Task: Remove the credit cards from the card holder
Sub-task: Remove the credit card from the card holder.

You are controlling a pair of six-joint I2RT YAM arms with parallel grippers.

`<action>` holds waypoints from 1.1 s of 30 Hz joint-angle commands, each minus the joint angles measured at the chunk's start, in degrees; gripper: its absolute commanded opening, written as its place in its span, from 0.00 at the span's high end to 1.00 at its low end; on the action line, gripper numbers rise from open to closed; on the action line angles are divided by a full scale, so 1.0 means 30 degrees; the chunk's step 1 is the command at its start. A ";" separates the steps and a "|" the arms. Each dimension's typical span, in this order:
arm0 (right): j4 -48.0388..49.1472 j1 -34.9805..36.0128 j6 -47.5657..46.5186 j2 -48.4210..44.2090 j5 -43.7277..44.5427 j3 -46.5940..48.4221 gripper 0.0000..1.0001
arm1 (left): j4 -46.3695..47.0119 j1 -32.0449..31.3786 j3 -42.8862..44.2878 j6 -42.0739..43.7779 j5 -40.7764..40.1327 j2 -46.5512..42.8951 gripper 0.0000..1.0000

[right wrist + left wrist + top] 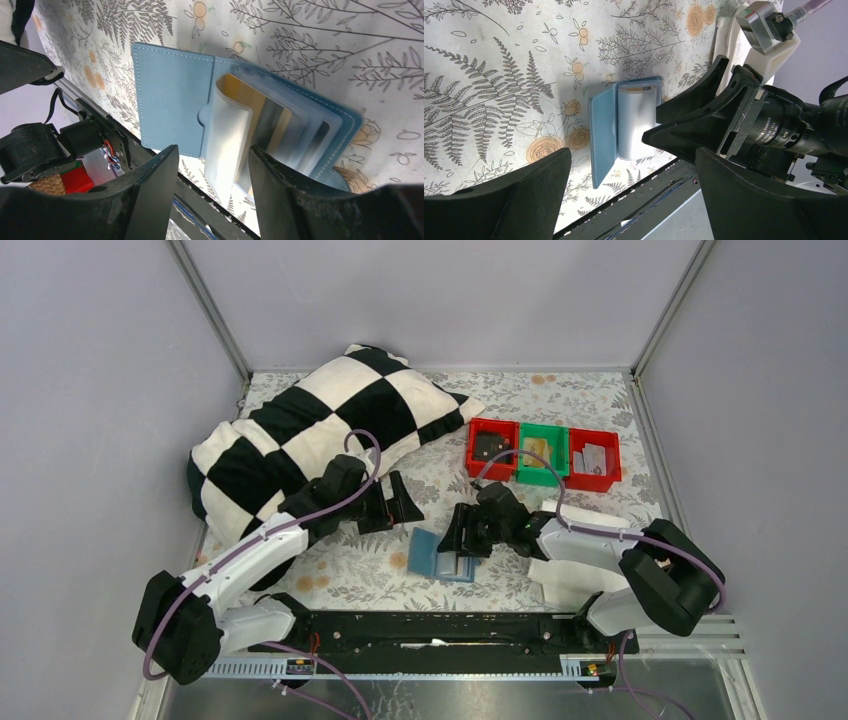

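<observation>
Plain grey walls (pixel 430 300) close in a small booth on the left, far and right sides. The bench (pixel 370 575) fills its floor, covered by a pale cloth printed with ferns and orange flowers. The cloth lies flat and looks soft enough to let something slide.

A big black-and-white checked pillow (pixel 320 430) slumps at the far left. Three small bins (pixel 541 455), red, green and red, sit side by side at the far right with small items inside.

The left claw (pixel 393 508) hangs just left of centre with its fingers spread wide, holding nothing. The right claw (pixel 212 150) is low over the near centre, fingers partly apart and clamped on nothing.

The blue card holder (pixel 440 555) lies open on the cloth at the near centre, between the two claws. Its left flap is tilted up off the cloth. Clear plastic sleeves (pixel 227 130) stand up from the right half, and one curls up between the right claw's fingers. Cards (pixel 270 125) show inside the sleeves, one of them yellowish.

The step looks like getting hold of a first card. To do it well, the free left claw would pin the left flap so the holder cannot skid. The right claw would pinch a card's exposed edge, not the floppy sleeve, and draw it straight along the sleeve's opening.
</observation>
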 commanded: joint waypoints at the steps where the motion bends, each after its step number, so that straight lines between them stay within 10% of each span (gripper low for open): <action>1: 0.0525 0.0459 -0.0275 0.0692 -0.0535 0.1209 0.39 | -0.0264 0.0255 0.1127 0.0583 -0.0559 -0.0986 0.02; 19: 0.2532 0.2654 0.0542 0.8292 -0.1929 0.6075 0.46 | -0.3152 0.1866 0.1885 0.1211 -0.1461 -0.3378 0.01; 33: -0.2137 0.0583 -0.0880 -0.1867 0.1660 0.2530 0.39 | 0.2517 0.0486 -0.0248 -0.0448 0.2388 -0.2114 0.04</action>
